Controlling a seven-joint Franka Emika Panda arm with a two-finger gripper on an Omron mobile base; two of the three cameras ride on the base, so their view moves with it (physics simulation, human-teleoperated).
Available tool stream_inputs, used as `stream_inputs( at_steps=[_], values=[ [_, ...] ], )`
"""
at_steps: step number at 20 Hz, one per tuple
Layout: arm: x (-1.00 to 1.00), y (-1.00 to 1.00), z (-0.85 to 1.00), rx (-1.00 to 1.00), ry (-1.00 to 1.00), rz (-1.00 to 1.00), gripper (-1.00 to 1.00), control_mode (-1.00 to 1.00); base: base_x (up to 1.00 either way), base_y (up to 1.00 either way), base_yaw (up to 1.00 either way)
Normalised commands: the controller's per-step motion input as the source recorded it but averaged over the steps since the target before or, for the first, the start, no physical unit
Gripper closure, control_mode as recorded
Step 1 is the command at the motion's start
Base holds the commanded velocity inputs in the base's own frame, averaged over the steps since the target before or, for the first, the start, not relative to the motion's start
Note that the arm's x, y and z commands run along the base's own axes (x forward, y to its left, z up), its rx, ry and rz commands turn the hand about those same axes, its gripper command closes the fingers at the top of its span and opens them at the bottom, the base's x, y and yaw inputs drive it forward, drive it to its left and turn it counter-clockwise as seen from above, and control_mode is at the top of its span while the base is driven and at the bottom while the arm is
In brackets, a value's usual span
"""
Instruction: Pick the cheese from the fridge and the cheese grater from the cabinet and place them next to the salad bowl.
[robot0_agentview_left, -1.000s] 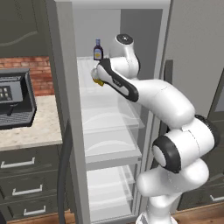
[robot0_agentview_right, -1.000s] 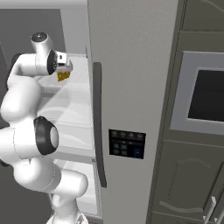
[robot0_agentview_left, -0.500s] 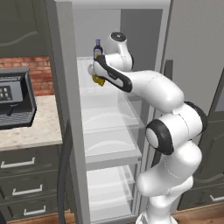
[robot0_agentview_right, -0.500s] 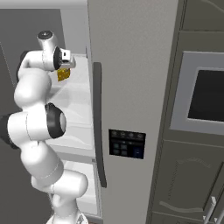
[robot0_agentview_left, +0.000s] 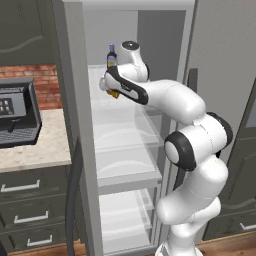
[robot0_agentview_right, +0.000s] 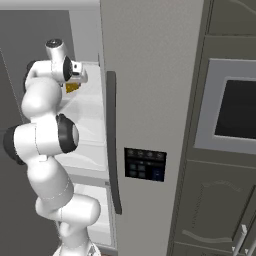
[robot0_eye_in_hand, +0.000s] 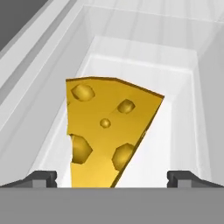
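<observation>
A: Where does the arm stand?

B: Reaching into the open fridge (robot0_agentview_left: 75, 125), upper shelf. The tool (robot0_eye_in_hand: 111, 177) has its jaws spread wide, one tip on each side of the cheese (robot0_eye_in_hand: 107, 133), nothing gripped yet.

A: Cheese position?

B: On the white shelf (robot0_eye_in_hand: 175, 131) inside the fridge, lying flat, broad holed face toward the hand camera. In the left base view the wedge (robot0_agentview_left: 114, 93) peeks out just below the wrist; a dark bottle (robot0_agentview_left: 111, 55) stands behind it on the same shelf.

A: Step in hand?

B: Looks like the final approach before the grasp. The wedge sits left of centre between the tips, so the arm should shift slightly that way, or one fingertip (robot0_eye_in_hand: 41, 178) will likely touch first and push it.

A: Anything else for a clean grab?

B: Go deeper so the pads land on the thick part, not the thin point. Close across the side faces if the wrist allows. Lift straight up, then withdraw clear of the shelf walls and the bottle.

A: Grater, bowl?

B: Later steps.
</observation>
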Motion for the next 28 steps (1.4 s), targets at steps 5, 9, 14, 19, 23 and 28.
stream_inputs(
  at_steps=[5,9,14,19,23,28],
  values=[
    [0.18,0.06,-0.03,0.00,0.00,0.00,-1.00,-1.00,0.00,0.00,0.00],
    [0.20,0.19,0.00,0.00,0.00,-0.01,-1.00,-1.00,0.00,0.00,0.00],
    [0.04,0.03,0.00,0.00,0.00,0.00,-1.00,-1.00,0.00,0.00,0.00],
    [0.00,-0.01,0.16,0.03,0.00,0.00,-1.00,-1.00,0.00,0.00,0.00],
    [0.01,0.00,0.03,0.02,0.00,0.00,-1.00,-1.00,0.00,0.00,0.00],
    [0.22,0.00,0.00,0.00,0.00,-0.07,-1.00,-1.00,0.00,0.00,0.00]
  ],
)
